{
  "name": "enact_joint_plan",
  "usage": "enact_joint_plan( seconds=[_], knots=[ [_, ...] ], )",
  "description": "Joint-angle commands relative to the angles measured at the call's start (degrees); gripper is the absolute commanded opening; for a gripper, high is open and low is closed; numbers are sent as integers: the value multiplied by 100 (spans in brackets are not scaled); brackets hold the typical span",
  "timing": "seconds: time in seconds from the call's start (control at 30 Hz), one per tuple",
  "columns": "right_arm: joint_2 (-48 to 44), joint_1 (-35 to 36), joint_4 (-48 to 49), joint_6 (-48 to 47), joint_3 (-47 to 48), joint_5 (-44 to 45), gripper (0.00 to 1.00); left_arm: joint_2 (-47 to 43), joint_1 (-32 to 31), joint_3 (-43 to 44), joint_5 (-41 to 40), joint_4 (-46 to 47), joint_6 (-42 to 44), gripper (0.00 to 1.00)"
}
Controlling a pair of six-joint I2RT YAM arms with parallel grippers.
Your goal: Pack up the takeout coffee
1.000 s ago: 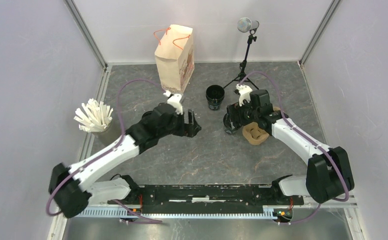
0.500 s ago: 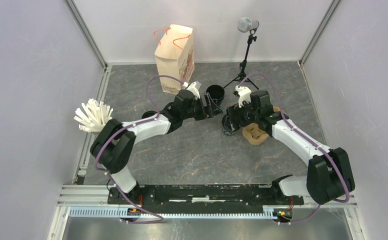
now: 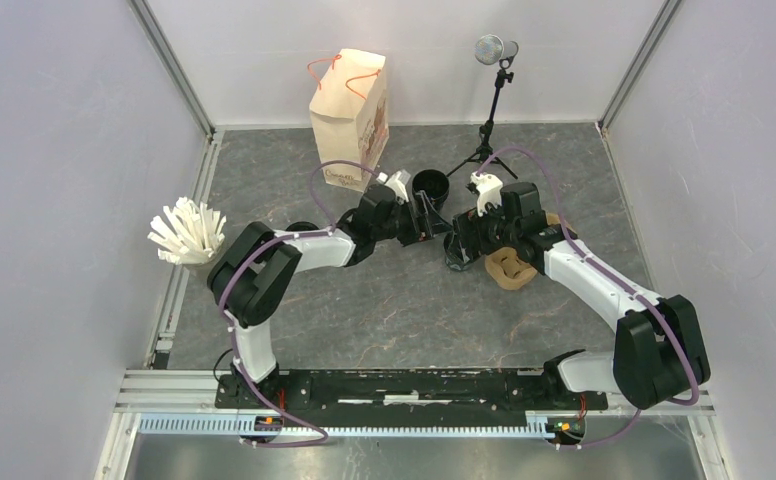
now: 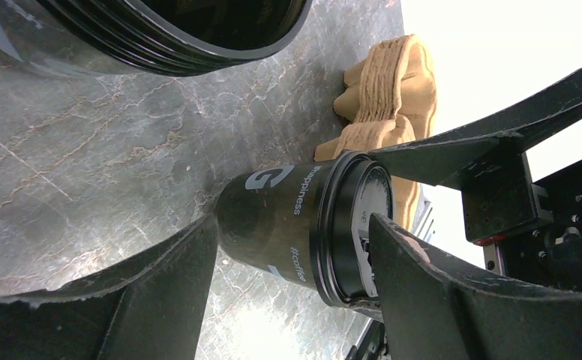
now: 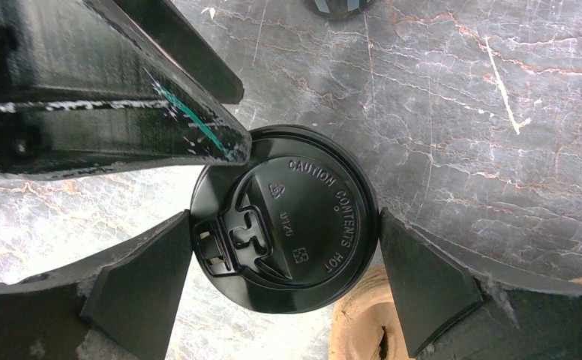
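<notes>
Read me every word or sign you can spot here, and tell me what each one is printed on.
"CAUTION CONTENTS HOT": raised letters around the lid of the coffee.
"G", "happiness", "#coffee": pale print on the side of the black cup.
Small moulded codes near the lid's sip flap: too small to read for certain.
Print low on the paper bag: too small to read.

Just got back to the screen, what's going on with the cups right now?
Both arms are at the same lidded coffee cup, which stands on the table beside the pulp carrier, not yet in it. The right gripper sits above it, open wide, one finger on each side of the lid; contact is hard to judge. The left gripper reaches in from the side, open, with the cup body just beyond its fingertips. A lidless cup stands just behind.
</notes>
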Motion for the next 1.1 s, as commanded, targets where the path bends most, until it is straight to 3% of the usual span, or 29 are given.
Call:
enact_joint_plan(
  seconds=[0.0,0.27,0.73,1.07],
  knots=[
    [-94,-13,242,-31,55,-21,98,246,-58,100,379,476,-242,78],
    [-129,-12,250,-17,109,24,98,260,-244,151,92,-79,296,76],
    [-289,-14,189,89,-8,87,92,-248,-291,-58,184,60,197,80],
    [-1374,-10,-384,644,59,339,80,-630,-574,-93,306,-1201,2071,75]
  ],
)
